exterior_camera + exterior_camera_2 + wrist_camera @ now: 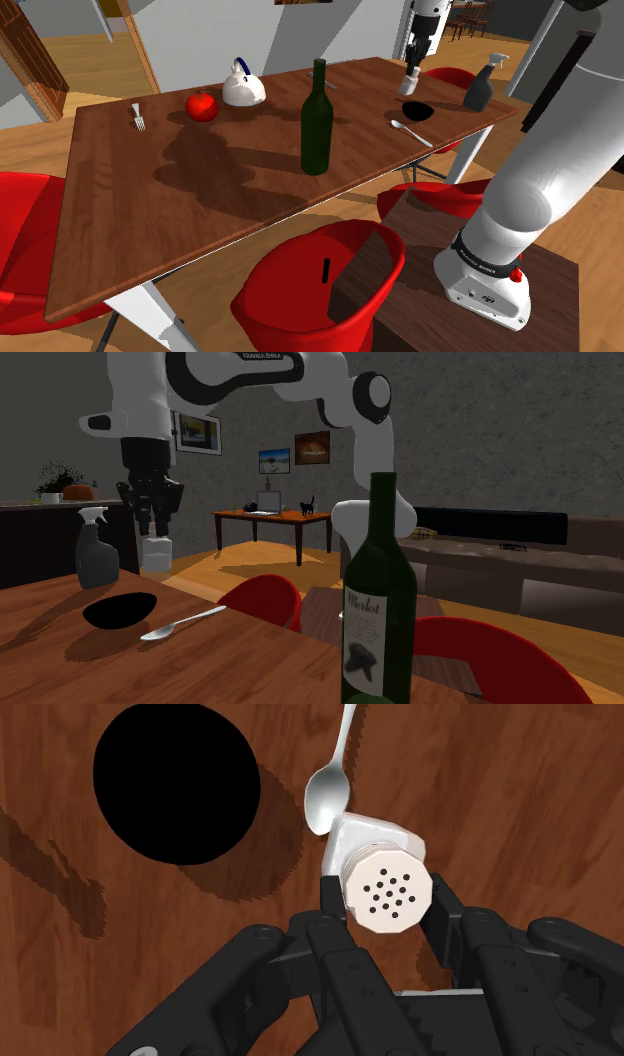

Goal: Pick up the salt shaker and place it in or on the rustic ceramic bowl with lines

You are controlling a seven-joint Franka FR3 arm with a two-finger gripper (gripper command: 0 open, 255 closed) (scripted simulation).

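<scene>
Over table (200, 200), gripper (385, 894) around salt shaker (372, 844)

**Table layout, shoulder view**

On the table (150, 220), with the dial centred on the wine bottle (317, 120): kettle (243, 88) at 10 o'clock, round fruit (202, 106) and, farther, fork (138, 119) at 9, bowl (417, 110) at 3. Spoon (410, 131) lies at the bowl's 6, spray bottle (479, 88) at its 2.

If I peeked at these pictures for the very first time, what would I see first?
Probably the tall green bottle standing in the middle of the brown table. Next, the black gripper holding a white salt shaker up in the air near the black bowl. The bright red chairs along the table's edge stand out too.
</scene>
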